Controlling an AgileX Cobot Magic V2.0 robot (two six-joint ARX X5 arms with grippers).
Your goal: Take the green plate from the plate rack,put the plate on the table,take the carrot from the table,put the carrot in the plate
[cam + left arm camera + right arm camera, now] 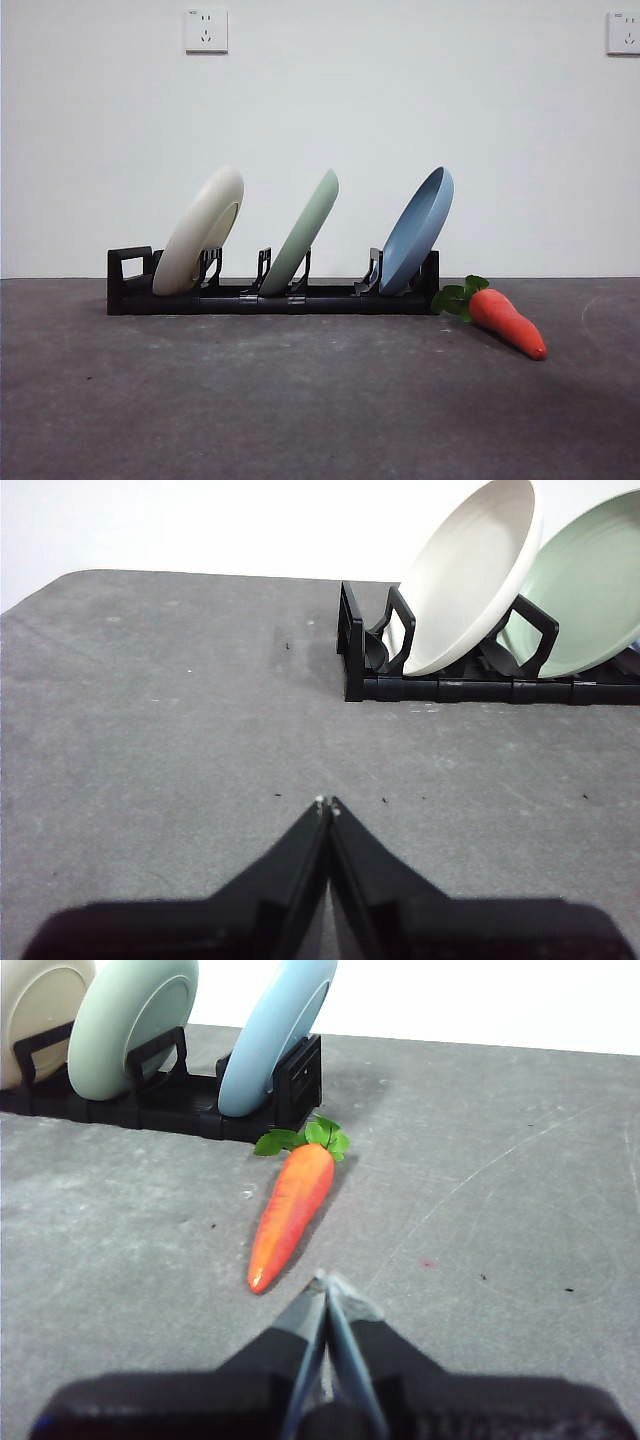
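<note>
Green plate leans in plate rack; carrot just beside.

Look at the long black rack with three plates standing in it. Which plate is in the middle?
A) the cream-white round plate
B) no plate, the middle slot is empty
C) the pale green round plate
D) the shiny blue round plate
C, since in the front view the pale green round plate leans in the long black rack between the cream-white round plate and the shiny blue round plate.
</note>
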